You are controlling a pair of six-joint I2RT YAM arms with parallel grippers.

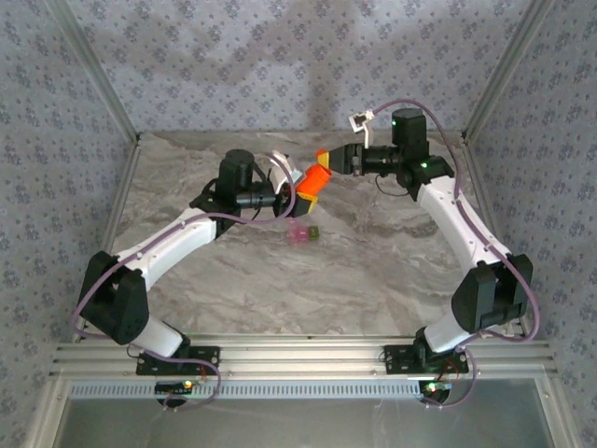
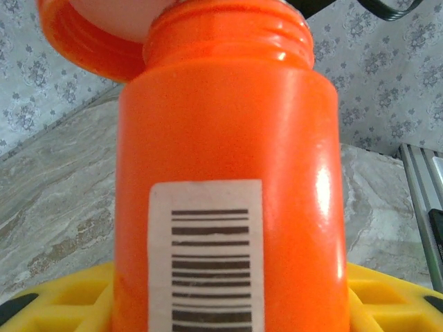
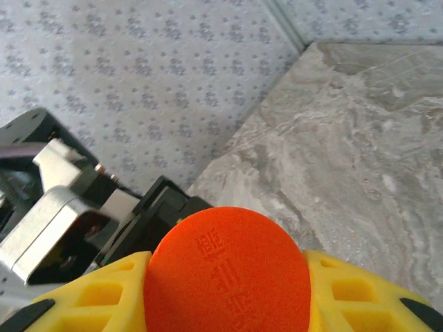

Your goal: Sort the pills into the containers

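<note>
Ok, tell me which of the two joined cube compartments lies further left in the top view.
The pink-magenta compartment. The olive-green compartment joined to it sits on its right.

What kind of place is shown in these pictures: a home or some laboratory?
Most likely a robot test cell, not a home. A left arm and a right arm are bolted to an aluminium rail, and patterned walls enclose the marble-look tabletop.
</note>
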